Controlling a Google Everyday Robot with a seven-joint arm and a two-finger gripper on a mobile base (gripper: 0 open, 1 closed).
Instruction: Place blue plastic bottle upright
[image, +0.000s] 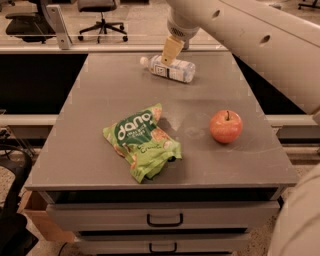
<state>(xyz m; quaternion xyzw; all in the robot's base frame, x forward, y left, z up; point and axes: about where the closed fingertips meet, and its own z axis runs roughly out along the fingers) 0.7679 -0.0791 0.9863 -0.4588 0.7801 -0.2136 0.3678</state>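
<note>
The blue plastic bottle (168, 69) lies on its side at the far middle of the grey table (100, 95). It is clear, with a white-and-pale-blue label, and its white cap (144, 61) points left. My gripper (170, 54) hangs from the large cream arm (240, 30) that reaches in from the upper right. The gripper's tan tip is right above the bottle's cap-side half, still well clear of its top surface. The gripper holds nothing that I can see.
A green chip bag (142, 142) lies at the table's middle front. A red apple (226, 126) sits to the right. Drawers with handles (164, 219) are below the front edge. A rail and office chairs (102, 15) stand behind the table.
</note>
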